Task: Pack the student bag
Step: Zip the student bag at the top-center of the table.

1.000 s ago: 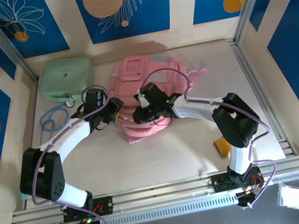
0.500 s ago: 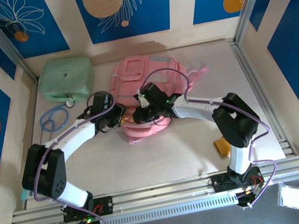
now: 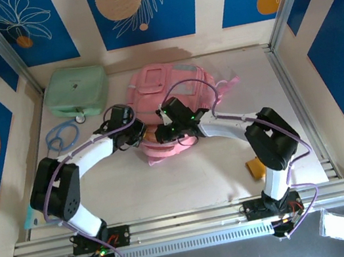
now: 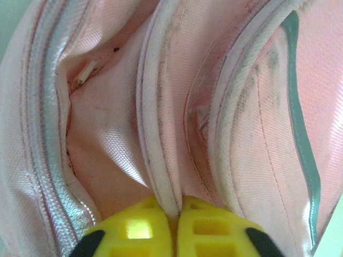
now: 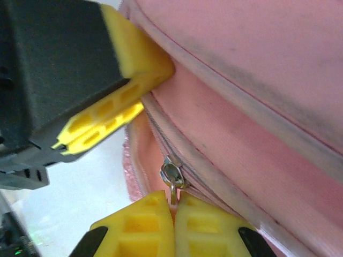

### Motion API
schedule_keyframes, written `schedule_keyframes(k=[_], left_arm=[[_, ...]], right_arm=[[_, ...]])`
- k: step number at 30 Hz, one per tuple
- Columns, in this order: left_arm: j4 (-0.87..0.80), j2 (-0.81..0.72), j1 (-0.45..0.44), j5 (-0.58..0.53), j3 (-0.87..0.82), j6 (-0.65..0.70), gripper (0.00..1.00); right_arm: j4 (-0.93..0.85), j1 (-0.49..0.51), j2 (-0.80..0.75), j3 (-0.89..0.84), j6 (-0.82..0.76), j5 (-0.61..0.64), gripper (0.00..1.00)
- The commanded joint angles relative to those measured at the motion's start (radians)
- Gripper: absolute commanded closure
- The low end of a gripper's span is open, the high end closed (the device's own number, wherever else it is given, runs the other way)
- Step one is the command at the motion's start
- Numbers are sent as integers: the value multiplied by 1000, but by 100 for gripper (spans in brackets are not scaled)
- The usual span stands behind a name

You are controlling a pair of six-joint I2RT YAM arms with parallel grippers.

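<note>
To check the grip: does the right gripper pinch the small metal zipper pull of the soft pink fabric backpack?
Yes, the right gripper is shut on the zipper pull of the backpack.

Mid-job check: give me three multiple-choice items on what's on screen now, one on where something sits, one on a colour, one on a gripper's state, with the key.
1. Where is the mint-green case relative to the student bag?
A. On top of it
B. To its left, in the far-left corner
C. By the right arm's base

2. What colour are the left gripper pads?
A. Red
B. Yellow
C. White

3. What state is the right gripper in?
A. Wide open above the table
B. Shut on the mint-green case
C. Shut on the zipper pull

Key:
1 B, the top view shows the case lying apart from the bag, far left.
2 B, the left wrist view shows yellow pads pinching a seam of the bag.
3 C, the right wrist view shows its pads closed on the pull's tab.
</note>
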Motion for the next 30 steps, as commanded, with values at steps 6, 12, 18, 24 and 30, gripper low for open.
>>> schedule_keyframes(k=[6, 12, 18, 24, 30], left_arm=[[-22, -25, 7, -73, 42, 71, 100], [-35, -41, 13, -78, 54, 94, 100], [-31, -36, 15, -52, 66, 106, 100], [-23, -35, 13, -26, 70, 102, 100], [-23, -36, 14, -20, 71, 101, 100]], right_arm=[[-118, 10, -155, -103, -53, 343, 100], [-146, -21, -217, -170, -29, 440, 100], [-153, -52, -186, -145, -69, 338, 100], [-181, -43, -135, -96, -7, 364, 84], [-169, -43, -113, -75, 4, 361, 78]])
